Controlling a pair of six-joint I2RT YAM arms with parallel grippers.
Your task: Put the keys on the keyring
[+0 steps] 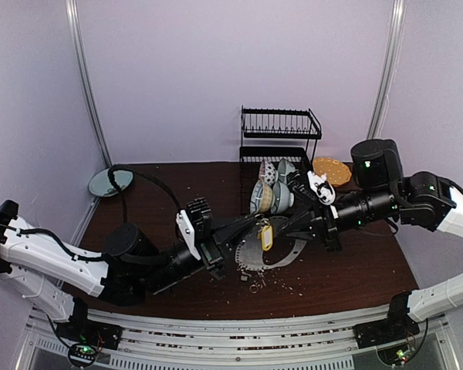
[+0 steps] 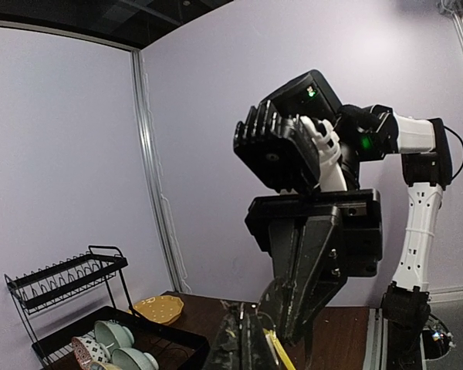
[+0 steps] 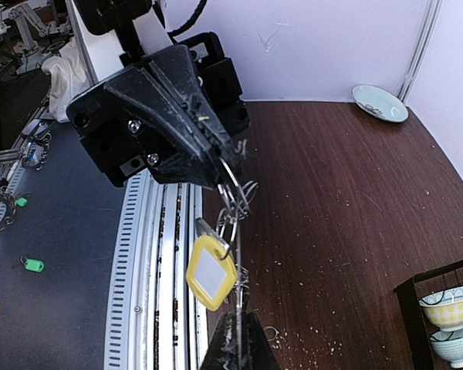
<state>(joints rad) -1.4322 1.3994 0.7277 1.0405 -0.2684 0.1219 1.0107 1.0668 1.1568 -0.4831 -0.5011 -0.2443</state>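
Closest to the right wrist camera, my right gripper [image 3: 238, 339] was pinched shut on the large thin grey metal keyring hoop [image 3: 238, 202]. Opposite it, my left gripper [image 3: 218, 171] was clamped narrow on the same hoop, both raised above the dark brown wooden table [image 3: 347, 216]. The yellow oblong plastic key tag [image 3: 211, 271] hung from the hoop between the two grips. On this evidence, threading appeared largely done. Whether its small link had fully cleared the wire could not be confirmed. Release was not yet done.

left gripper [image 1: 243, 229] and right gripper [image 1: 287, 223] face each other aloft, jaws closed.
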